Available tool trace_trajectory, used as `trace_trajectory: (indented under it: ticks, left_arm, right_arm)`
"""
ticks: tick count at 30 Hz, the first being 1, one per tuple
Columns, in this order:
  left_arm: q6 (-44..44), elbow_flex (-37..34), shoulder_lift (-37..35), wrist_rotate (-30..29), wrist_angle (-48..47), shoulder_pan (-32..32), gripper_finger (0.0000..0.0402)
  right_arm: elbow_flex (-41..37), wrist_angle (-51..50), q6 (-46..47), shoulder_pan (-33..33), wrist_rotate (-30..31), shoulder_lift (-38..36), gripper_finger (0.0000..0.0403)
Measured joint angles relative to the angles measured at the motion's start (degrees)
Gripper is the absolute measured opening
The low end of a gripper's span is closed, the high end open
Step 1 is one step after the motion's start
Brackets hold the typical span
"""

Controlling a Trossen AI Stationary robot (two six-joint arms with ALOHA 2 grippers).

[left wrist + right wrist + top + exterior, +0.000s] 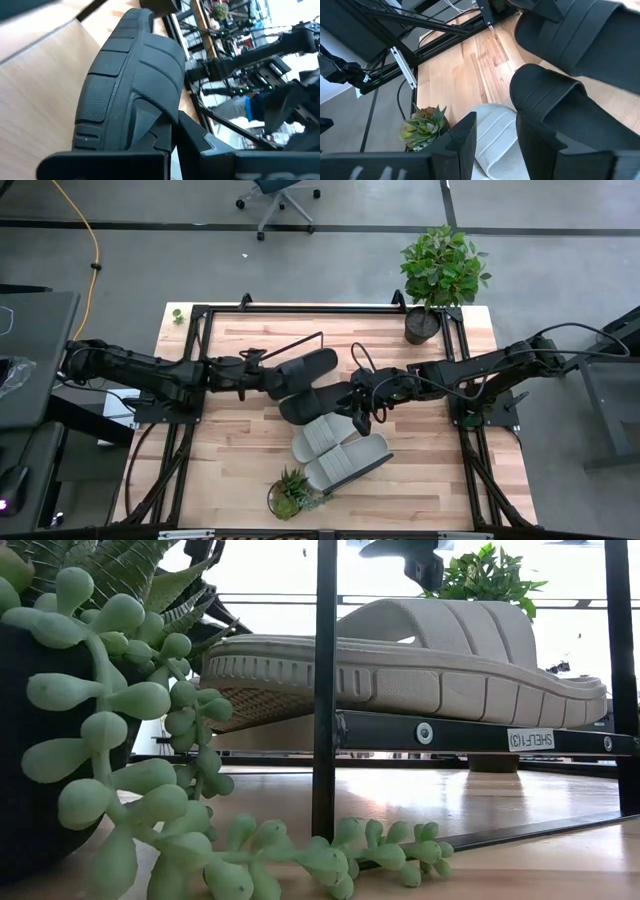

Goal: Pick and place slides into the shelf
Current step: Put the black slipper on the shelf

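Ref. landmark: the shelf [240, 395], the light-wood board lying across the bench [440, 470] centre, w/ thin black rod frame [295, 344] at its far-left end.

Left claw [272, 376] — you will find it over the shelf's left-centre, arm reaching in from the bench's left edge. It is closed on the strap end of one black slide [308, 366]. In the left wrist view the slide [131, 85] fills the frame, its strap ribbed, and the dark fingers [150, 140] clamp it at the near end. The slide sits toward the far side of the shelf, angled, toe pointing left.

Right claw [362, 408] — over the shelf's right-centre, arm coming in from the right edge. Fingers are partly open above the slides, not around the second black slide [315, 402]: in the right wrist view one finger [462, 140] stands beside the slide [555, 110], the other finger over it. This slide lies just nearer than the first, almost parallel to it.

The two light grey slides [340, 448] lie side by side at the shelf's near side, just beside the second black slide. In the low view one grey slide [420, 660] rests on a black bar [480, 735] labelled SHELF-13.

Other items: a potted plant [440, 275] at the shelf's far-right corner; a small succulent [290, 492] near the shelf's front edge.
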Motion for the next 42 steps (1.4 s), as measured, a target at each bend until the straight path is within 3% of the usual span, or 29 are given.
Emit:
trace_trajectory:
  ticks: [25,35,42]
  left_arm:
    - [0.2,0.0,0.0,-1.2,-7.4,2.3,0.0001]
    - [1.7,0.0,0.5,1.3,-6.4,4.0,0.0001]
    - [1.7,0.0,5.3,3.2,0.9,4.1,0.0001]
  right_arm:
    - [0.0,0.1,-1.7,0.0,-0.1,0.0,0.0129]
    - [0.0,0.1,-1.9,0.0,-0.1,0.0,0.0129]
    - [0.0,0.1,-2.3,0.0,1.1,0.0,0.0129]
